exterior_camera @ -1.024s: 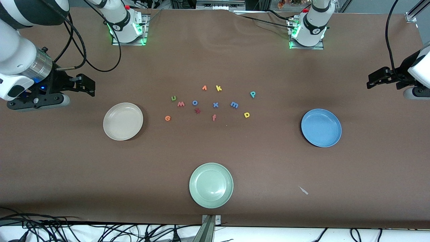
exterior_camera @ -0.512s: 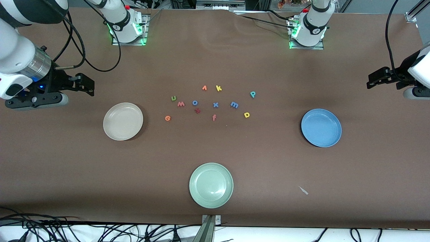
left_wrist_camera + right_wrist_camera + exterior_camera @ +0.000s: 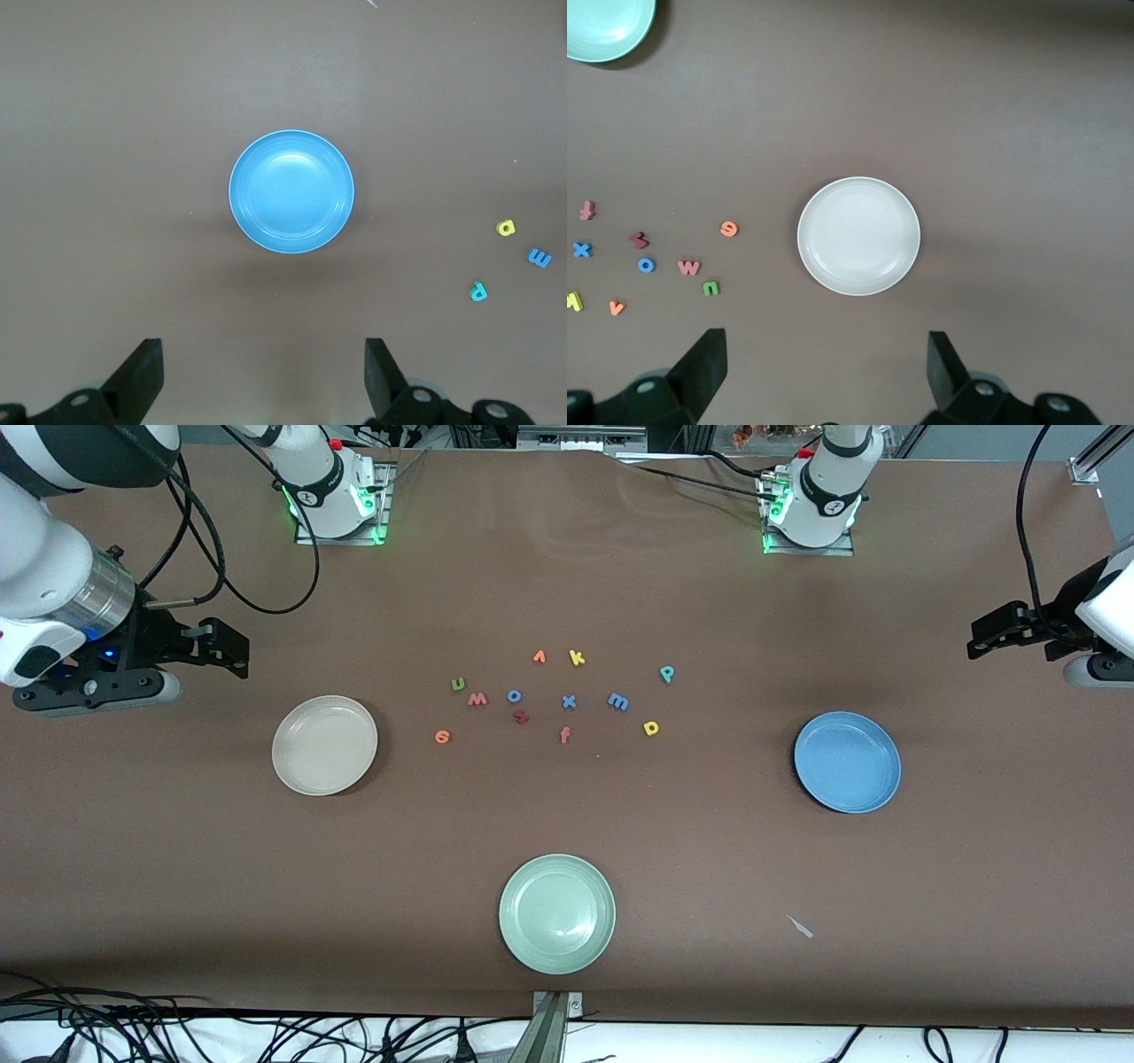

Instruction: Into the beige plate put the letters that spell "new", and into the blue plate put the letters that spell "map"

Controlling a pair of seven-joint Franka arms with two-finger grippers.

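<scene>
The letters lie loose mid-table. Toward the beige plate [image 3: 324, 745] are the green n [image 3: 458, 684], pinkish w [image 3: 477, 699] and orange e [image 3: 442, 736]. Toward the blue plate [image 3: 847, 762] are the blue m [image 3: 618, 701], yellow a [image 3: 651, 728] and teal p [image 3: 667, 674]. Both plates are bare. My right gripper [image 3: 824, 372] hangs open, high over the table beside the beige plate [image 3: 858, 235], at the right arm's end. My left gripper [image 3: 263, 372] hangs open beside the blue plate [image 3: 291, 191], at the left arm's end. Neither holds anything.
A pale green plate [image 3: 556, 913] sits near the front edge. Among the letters lie a blue o [image 3: 515, 695], a blue x [image 3: 569, 701], a dark red letter [image 3: 521, 716], a red f [image 3: 564, 735], an orange arrow shape [image 3: 539, 657] and a yellow k [image 3: 577, 658]. A white scrap [image 3: 800, 926] lies near the front.
The right arm's hand has shifted very slightly toward its end of the table. Letters, plates and the left arm have not moved.
</scene>
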